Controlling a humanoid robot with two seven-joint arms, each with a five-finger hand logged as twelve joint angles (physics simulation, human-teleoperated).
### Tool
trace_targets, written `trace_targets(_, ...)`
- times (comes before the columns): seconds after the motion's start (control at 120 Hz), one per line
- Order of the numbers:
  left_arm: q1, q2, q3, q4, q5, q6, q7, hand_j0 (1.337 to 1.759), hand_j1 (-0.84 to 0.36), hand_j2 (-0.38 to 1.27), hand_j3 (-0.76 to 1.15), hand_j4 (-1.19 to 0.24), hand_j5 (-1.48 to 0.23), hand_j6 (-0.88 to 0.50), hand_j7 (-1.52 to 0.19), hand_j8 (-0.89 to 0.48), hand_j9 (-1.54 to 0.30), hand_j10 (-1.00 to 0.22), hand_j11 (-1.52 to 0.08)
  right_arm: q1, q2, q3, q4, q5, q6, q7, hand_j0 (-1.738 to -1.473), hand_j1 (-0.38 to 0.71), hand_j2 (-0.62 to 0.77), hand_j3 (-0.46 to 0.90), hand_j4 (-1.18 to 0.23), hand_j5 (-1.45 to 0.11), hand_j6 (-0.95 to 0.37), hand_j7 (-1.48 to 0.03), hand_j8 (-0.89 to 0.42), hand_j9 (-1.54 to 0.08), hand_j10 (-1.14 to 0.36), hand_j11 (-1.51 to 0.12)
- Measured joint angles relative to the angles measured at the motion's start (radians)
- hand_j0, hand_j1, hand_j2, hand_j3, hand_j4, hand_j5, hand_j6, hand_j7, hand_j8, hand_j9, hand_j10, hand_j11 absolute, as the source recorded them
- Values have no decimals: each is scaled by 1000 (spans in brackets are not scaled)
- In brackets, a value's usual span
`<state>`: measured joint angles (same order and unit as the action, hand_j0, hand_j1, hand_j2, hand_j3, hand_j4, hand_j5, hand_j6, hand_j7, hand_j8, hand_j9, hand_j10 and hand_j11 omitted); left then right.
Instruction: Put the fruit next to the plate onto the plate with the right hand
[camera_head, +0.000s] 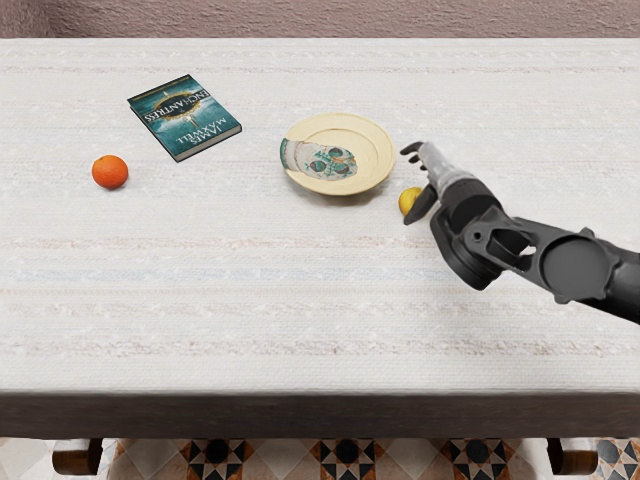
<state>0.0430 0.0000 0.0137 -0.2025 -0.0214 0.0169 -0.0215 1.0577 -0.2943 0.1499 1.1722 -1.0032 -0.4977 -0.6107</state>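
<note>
Currently, a lemon (408, 200) is found lying on the table (300, 300), just beside the right rim of the plate (372, 140) and not on it. The plate, cream with a printed grey-green figure on its left part, is set slightly right of the middle of the table, nearer the far edge. The right hand (440, 185) is brought in from the right edge and is placed immediately to the right of the lemon. It is released: the fingers (415, 150) are held spread and extended toward the plate's rim, above the fruit, and nothing is grasped. The thumb (416, 207) is seen low at the lemon's right side; whether it touches the fruit cannot be told. A book (184, 117) with a dark blue cover is noted lying flat toward the far left corner. An orange (110, 171) is recorded near the left edge, in front of the book and well apart from the plate.
</note>
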Motion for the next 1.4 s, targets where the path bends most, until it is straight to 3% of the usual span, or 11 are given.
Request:
trace_targets(0.367, 0, 0, 0, 0, 0, 0, 0, 1658, 349, 0, 0, 0, 0, 0, 0, 0, 0, 0, 0, -33, 78, -27, -114, -1, -104, 0, -1658, 47, -64, 0, -332, -430, -333, -430, -332, -430, -332, -430)
trace_targets(0.658, 0, 0, 0, 0, 0, 0, 0, 1658, 349, 0, 0, 0, 0, 0, 0, 0, 0, 0, 0, -43, 108, -27, -140, 5, -113, 0, -1658, 165, -74, 0, -428, -558, -430, -557, -428, -558, -428, -558)
trace_targets(0.733, 0, 0, 0, 0, 0, 0, 0, 1658, 349, 0, 0, 0, 0, 0, 0, 0, 0, 0, 0, -46, 123, -28, -149, 3, -113, 0, -1658, 182, -77, 0, -454, -568, -449, -578, -368, -580, -448, -580)
trace_targets(0.833, 0, 0, 0, 0, 0, 0, 0, 1658, 349, 0, 0, 0, 0, 0, 0, 0, 0, 0, 0, -47, 130, -26, -152, 6, -114, -1, -1658, 225, -83, 0, -493, -619, -487, -628, -401, -629, -445, -627)
trace_targets(1.025, 0, 0, 0, 0, 0, 0, 0, 1658, 349, 0, 0, 0, 0, 0, 0, 0, 0, 0, 0, -47, 127, -20, -149, 13, -113, -1, -1656, 254, 30, 0, -561, -738, -485, -732, -361, -744, -514, -511)
trace_targets(1.2, 0, 0, 0, 0, 0, 0, 0, 1658, 349, 0, 0, 0, 0, 0, 0, 0, 0, 0, 0, -43, 121, -15, -146, 13, -113, -1, -1654, 255, 93, 0, -611, -816, -485, -804, -350, -820, -562, -713)
trace_targets(1.4, 0, 0, 0, 0, 0, 0, 0, 1658, 349, 0, 0, 0, 0, 0, 0, 0, 0, 0, 0, -8, 84, -4, -107, 13, -112, -1, -1654, 231, 135, 1, -633, -859, -520, -839, -389, -865, -562, -826)
